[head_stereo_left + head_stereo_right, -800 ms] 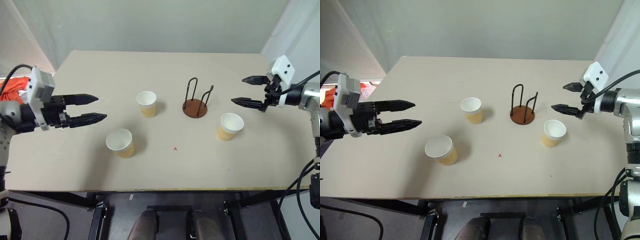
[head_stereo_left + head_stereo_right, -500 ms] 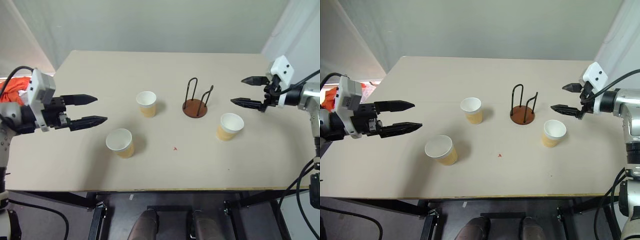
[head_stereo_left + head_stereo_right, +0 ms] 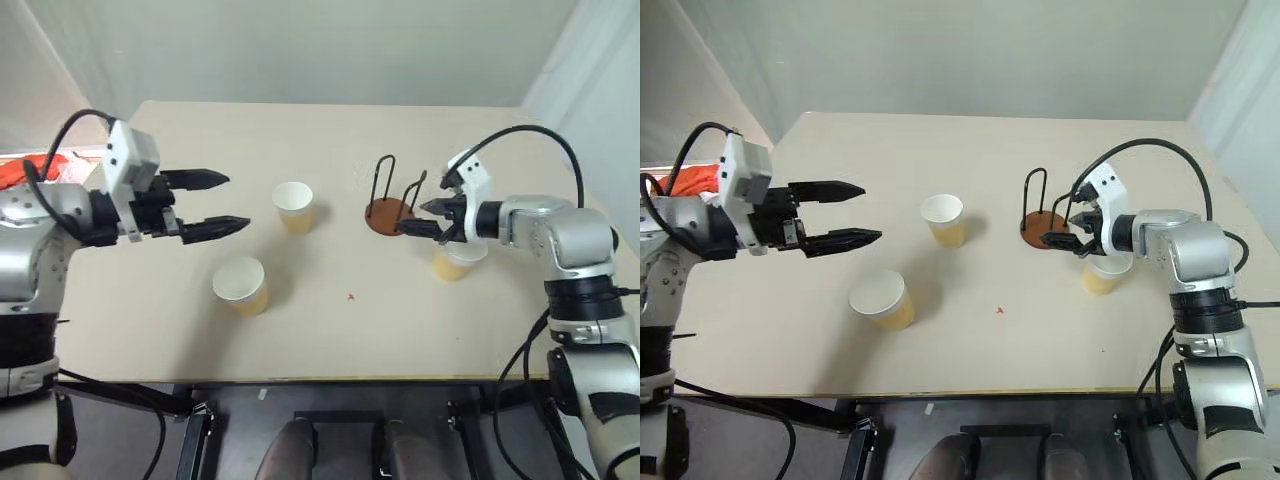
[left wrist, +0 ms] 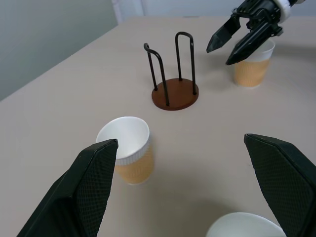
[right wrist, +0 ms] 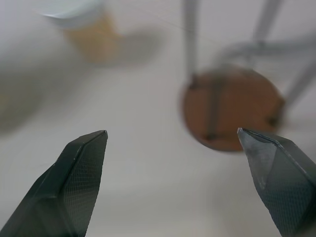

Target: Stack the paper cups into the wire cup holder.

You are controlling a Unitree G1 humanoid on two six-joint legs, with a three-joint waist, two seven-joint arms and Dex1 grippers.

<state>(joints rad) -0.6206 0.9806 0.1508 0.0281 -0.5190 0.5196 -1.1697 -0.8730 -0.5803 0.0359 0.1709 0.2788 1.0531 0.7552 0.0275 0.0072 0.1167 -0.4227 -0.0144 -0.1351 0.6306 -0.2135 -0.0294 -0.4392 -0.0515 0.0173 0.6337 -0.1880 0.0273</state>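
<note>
Three tan paper cups with white insides stand upright on the table. One cup (image 3: 293,207) is left of the wire cup holder (image 3: 388,198), one (image 3: 241,285) is nearer the front, and one (image 3: 455,264) is to the right of the holder. The holder has a reddish-brown disc base (image 5: 229,106) and two black wire loops, with nothing in it. My left gripper (image 3: 238,200) is open in the air, pointing at the two left cups. My right gripper (image 3: 410,217) is open just above the right cup, its tips beside the holder's base, and it hides part of that cup.
The beige table (image 3: 330,130) has a small red mark (image 3: 350,296) in front of the holder. An orange-red object (image 3: 30,172) lies off the table's left edge. Grey wall panels stand behind the table.
Both arms have swung inward. My left gripper moved right toward the left cups. My right gripper moved left, from near the table's right edge to above the right cup beside the holder.
</note>
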